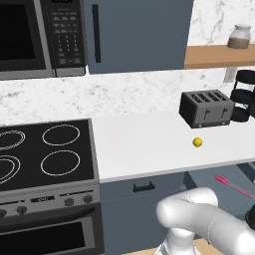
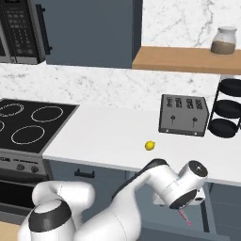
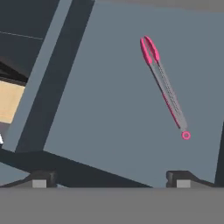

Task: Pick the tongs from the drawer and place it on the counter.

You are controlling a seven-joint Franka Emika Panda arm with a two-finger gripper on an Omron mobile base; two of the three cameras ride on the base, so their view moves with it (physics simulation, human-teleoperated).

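I had the gripper [image 3: 110,180] hanging over the open drawer [image 3: 109,109], its two fingers spread wide and holding nothing, since I judged the grab had not yet been made. The tongs [image 3: 164,85] lay flat on the drawer floor, alone in it, toward the right of the hand view and off the gripper's centre line. In the left base view they [image 1: 234,186] sat below the counter's [image 1: 149,144] near edge, right of the stove [image 1: 45,149]. A yellow ball [image 1: 197,142] rested near the toaster [image 1: 206,108].
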